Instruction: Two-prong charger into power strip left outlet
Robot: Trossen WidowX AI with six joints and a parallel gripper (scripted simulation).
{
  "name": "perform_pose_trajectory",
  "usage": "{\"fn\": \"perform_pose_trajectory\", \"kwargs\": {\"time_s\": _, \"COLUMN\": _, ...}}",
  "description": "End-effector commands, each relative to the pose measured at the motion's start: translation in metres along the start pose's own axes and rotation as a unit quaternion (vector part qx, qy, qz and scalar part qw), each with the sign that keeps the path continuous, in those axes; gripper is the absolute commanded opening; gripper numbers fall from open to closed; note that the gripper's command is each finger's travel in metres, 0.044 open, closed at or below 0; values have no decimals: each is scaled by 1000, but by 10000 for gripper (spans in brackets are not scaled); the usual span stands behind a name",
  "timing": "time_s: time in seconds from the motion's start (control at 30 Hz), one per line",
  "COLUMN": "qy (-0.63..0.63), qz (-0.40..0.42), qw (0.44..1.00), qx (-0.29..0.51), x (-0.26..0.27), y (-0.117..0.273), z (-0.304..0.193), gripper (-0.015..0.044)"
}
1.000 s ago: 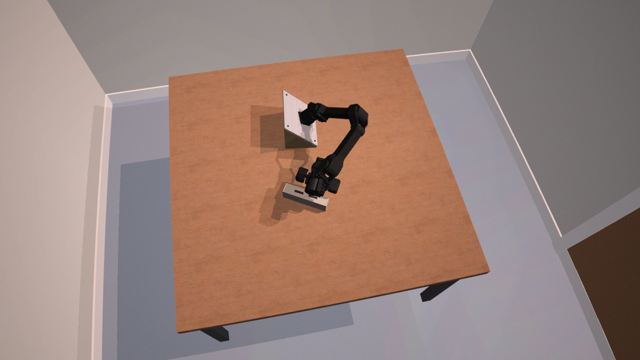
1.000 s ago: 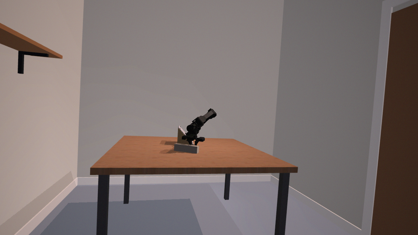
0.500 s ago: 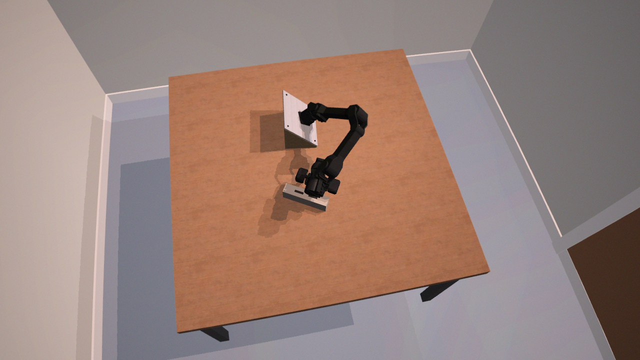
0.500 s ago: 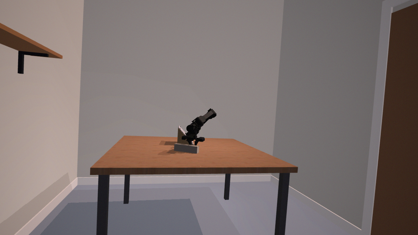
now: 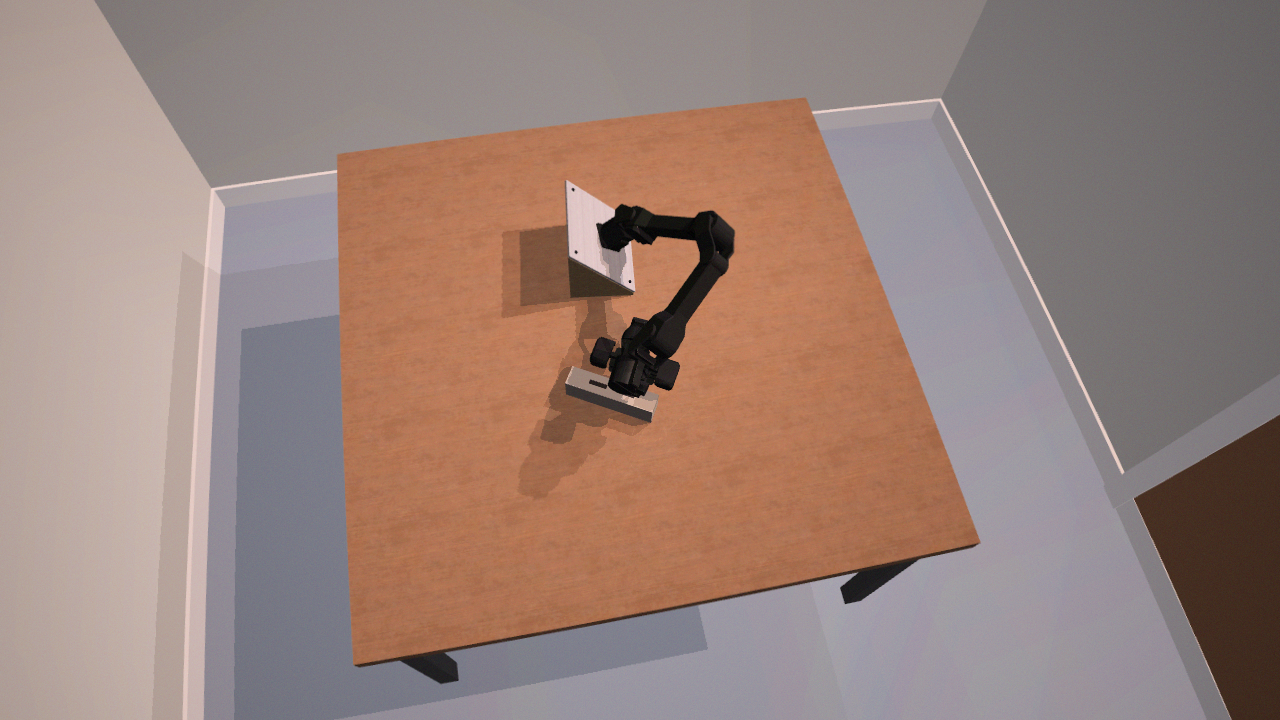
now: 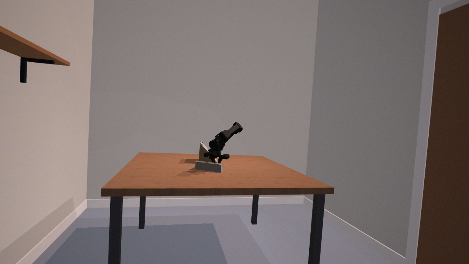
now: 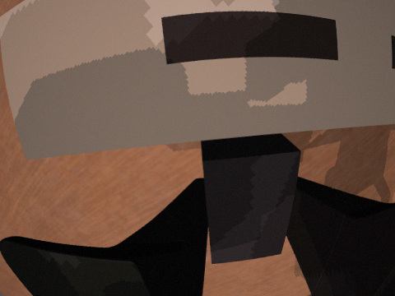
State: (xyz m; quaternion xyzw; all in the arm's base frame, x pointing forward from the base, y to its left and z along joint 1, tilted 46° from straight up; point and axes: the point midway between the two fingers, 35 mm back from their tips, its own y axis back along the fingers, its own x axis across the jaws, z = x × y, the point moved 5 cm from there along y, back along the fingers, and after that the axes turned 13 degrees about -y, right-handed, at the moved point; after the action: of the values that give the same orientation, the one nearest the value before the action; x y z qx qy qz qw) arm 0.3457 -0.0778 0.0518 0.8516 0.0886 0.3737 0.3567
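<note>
The grey power strip (image 5: pixel 583 385) (image 6: pixel 207 166) (image 7: pixel 103 111) lies flat near the middle of the table. A long dark slot (image 7: pixel 247 37) (image 5: pixel 591 383) shows on its top face. My gripper (image 5: pixel 631 383) (image 6: pixel 215 160) (image 7: pixel 237 183) points down over the strip and is shut on the black charger (image 7: pixel 247 201). In the wrist view the charger's front end meets the strip's near edge. Its prongs are hidden. The gripper hides the charger in the top and exterior views.
The arm's base is mounted on a slanted grey wedge plate (image 5: pixel 586 228) (image 6: pixel 202 148) just behind the strip. The wooden table (image 5: pixel 537 555) (image 6: pixel 163 177) bears nothing else. A wall shelf (image 6: pixel 32 49) hangs far to the left.
</note>
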Motion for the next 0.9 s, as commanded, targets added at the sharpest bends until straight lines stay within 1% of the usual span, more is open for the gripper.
{"fn": "perform_pose_trajectory", "kwargs": {"time_s": 0.0, "qy": 1, "qz": 1, "qw": 1000, "qx": 0, "x": 1, "y": 1, "z": 2, "gripper": 0}}
{"fn": "perform_pose_trajectory", "kwargs": {"time_s": 0.87, "qy": 1, "qz": 1, "qw": 1000, "qx": -1, "x": 4, "y": 2, "z": 11, "gripper": 0}}
